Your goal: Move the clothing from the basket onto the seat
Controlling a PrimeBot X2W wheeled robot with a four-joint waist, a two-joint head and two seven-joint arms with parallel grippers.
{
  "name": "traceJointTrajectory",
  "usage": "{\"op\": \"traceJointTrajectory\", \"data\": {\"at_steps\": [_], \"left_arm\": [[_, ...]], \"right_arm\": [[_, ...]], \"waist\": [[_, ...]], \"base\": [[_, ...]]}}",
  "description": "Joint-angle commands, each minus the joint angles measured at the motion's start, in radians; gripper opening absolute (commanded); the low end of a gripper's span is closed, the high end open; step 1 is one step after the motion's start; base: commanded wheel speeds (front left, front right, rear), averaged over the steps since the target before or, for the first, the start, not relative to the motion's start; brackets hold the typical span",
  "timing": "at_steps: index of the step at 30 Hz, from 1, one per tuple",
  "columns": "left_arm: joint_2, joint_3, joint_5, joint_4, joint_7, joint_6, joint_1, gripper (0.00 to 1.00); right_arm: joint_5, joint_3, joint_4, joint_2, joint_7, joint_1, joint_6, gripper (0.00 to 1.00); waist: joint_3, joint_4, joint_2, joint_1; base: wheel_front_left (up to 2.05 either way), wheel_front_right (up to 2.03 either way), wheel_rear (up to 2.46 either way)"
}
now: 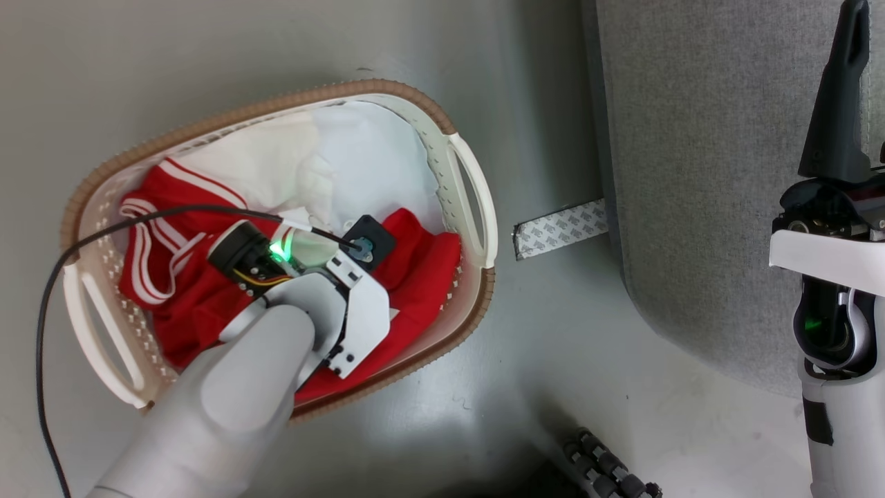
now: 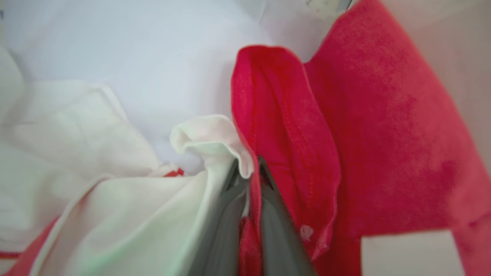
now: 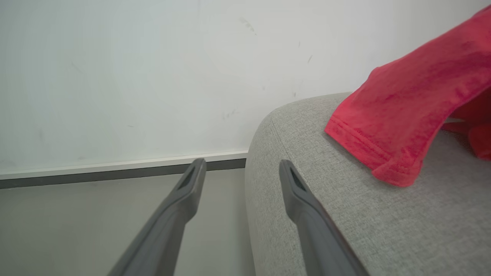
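A thin black cable (image 1: 43, 325) loops over the left end of the small oval cream-white plastic basket (image 1: 477, 207), which has perforated walls and a brown rim and stands on the smooth grey floor (image 1: 539, 360). Inside the basket the bright red soft-fabric clothing (image 1: 173, 283) with white stripes lies bunched along the near side. Toward the basket's far wall sits a heap of plain white cloth (image 1: 346, 152). The pale grey left arm (image 1: 228, 394) reaches down into the middle of the basket, a green light glowing at its wrist. In the left wrist view the left gripper (image 2: 250, 170) is buried in the basket's contents. Its two dark fingers (image 2: 282, 226) are pressed together, clamped on a thin fold of the clothing, red with a white edge.

Right of the basket, a short strip of grey-white patterned tape (image 1: 561, 228) lies on the floor, reaching the foot of the large grey fabric-upholstered sofa (image 1: 705, 173) with its rounded corner. Farther right of the basket, the white-and-black right arm (image 1: 830, 249) stands over the sofa. In the right wrist view the right gripper (image 3: 241, 165) hovers at the sofa's rounded edge, its jaws apart with nothing between them. A red garment (image 3: 402, 115) with a stitched hem lies draped on the sofa's top.
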Motion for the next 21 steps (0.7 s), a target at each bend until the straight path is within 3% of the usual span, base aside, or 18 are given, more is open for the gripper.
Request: {"op": "traceJointTrajectory", "data": {"at_steps": [1, 10, 21], "left_arm": [[0.003, -0.001, -0.008, 0.002, -0.008, -0.002, -0.011, 0.0], [-0.035, 0.011, -0.113, -0.03, -0.115, -0.002, 0.016, 0.0], [-0.081, 0.069, -0.251, -0.161, -0.271, 0.014, 0.205, 0.0]], "right_arm": [[-0.007, -0.001, 0.006, 0.0, 0.001, -0.012, -0.003, 1.0], [-0.058, -0.043, 0.026, -0.001, 0.001, 0.027, -0.003, 1.0], [-0.174, -0.172, 0.083, -0.002, 0.001, 0.179, -0.002, 1.0]], "waist": [[-0.003, 0.003, 0.0, -0.0001], [-0.124, 0.076, 0.0, -0.0001], [-0.458, 0.221, 0.0, -0.0001]], "base": [[0.0, 0.0, 0.0], [0.0, 0.0, 0.0], [0.0, 0.0, 0.0]]}}
